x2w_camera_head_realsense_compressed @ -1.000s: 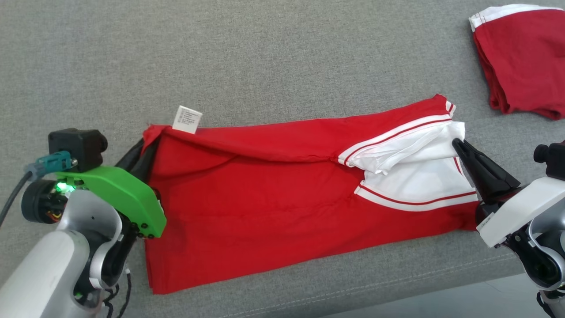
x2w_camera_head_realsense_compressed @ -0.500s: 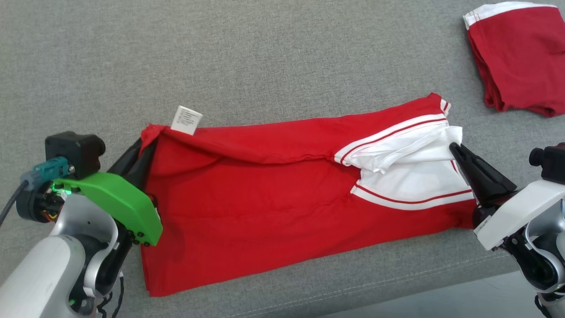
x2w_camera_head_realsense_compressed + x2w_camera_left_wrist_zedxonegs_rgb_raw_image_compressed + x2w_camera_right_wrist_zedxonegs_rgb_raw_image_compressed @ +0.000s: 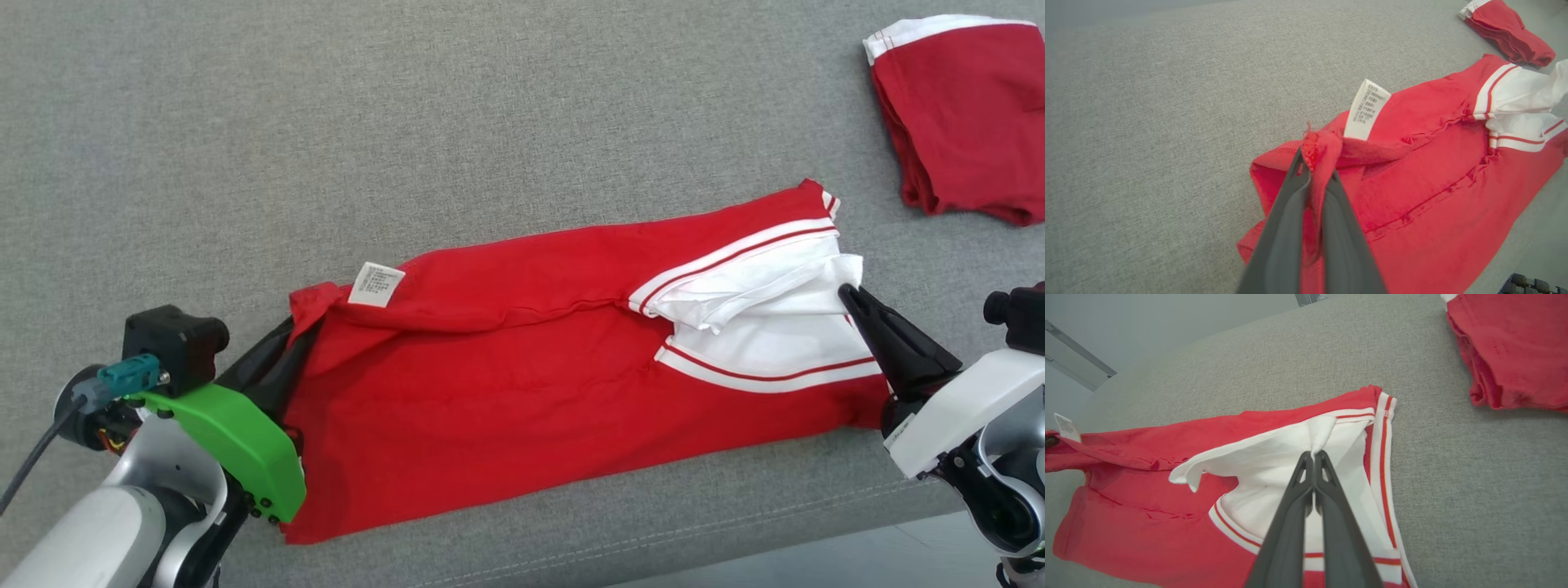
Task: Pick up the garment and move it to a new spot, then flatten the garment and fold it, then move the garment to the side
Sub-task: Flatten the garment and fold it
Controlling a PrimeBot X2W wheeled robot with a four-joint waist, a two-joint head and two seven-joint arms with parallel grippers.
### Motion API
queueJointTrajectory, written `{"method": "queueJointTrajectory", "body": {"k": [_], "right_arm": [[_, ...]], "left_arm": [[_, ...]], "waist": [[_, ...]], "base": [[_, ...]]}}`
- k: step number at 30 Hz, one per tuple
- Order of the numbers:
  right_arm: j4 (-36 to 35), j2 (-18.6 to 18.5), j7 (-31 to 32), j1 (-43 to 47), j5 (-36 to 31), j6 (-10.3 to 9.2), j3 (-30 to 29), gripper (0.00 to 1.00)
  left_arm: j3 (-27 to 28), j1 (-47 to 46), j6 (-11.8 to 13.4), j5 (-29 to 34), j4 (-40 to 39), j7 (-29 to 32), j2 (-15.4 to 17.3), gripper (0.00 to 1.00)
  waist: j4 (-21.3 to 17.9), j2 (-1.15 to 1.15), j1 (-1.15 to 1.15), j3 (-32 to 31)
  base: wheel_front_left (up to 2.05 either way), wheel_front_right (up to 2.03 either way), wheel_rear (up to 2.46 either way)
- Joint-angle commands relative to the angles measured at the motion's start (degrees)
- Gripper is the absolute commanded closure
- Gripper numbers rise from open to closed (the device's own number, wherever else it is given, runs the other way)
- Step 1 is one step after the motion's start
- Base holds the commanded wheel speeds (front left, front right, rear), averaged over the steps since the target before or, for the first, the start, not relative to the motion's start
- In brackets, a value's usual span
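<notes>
On the gray cushion [image 3: 408, 122], the red garment [image 3: 522, 392] lies stretched crosswise before me, close to the front edge, a second red garment [image 3: 963, 114] sitting folded well apart at the far right. My left gripper [image 3: 1316, 163] is clamped on a bunched red corner just beside the white care label [image 3: 1367, 109]. My right gripper [image 3: 1314, 454] is pinched shut on a tip of the white fabric [image 3: 767, 327] at the striped end. The far long edge already looks turned over toward me, so I judge this to be the lengthwise fold, both ends in my jaws. To do it well, I should carry the two ends at one pace and one height, with just enough pull between them to take out the sag along the fold line, and not so much that the thin white tip slips from my right jaws. The upper layer wants laying edge to edge on the lower one, wrinkles at the left corner drawn flat, and I should let go only once the cloth rests fully on the cushion
</notes>
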Motion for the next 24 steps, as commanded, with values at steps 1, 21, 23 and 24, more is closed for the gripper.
{"method": "queueJointTrajectory", "body": {"k": [1,21,23,24], "right_arm": [[-0.09,0.03,0.21,0.6,0.01,-0.04,-0.17,1.0],[1.0,0.3,1.7,-0.27,-0.99,-0.04,1.09,1.0],[1.34,0.13,1.65,-0.56,-0.96,-0.04,1.35,1.0],[1.51,0.07,1.55,-0.78,-0.96,-0.04,1.44,1.0]], "left_arm": [[-0.21,0.83,-0.2,-0.13,0.19,-0.28,-0.02,1.0],[-2.27,2.1,-1.66,2.49,6.79,-7.26,-2.75,1.0],[-2.14,2.23,-1.42,2.41,7.4,-7.91,-3.03,1.0],[-2.06,2.29,-1.29,2.33,7.69,-8.29,-3.22,1.0]], "waist": [[0.11,0.0,0.0,-0.18],[0.28,0.0,0.0,0.07],[0.24,0.0,0.0,0.16],[0.23,0.0,0.0,0.22]], "base": [[0.0,0.0,0.0],[0.0,0.0,0.0],[0.0,0.0,0.0],[0.0,0.0,0.0]]}}
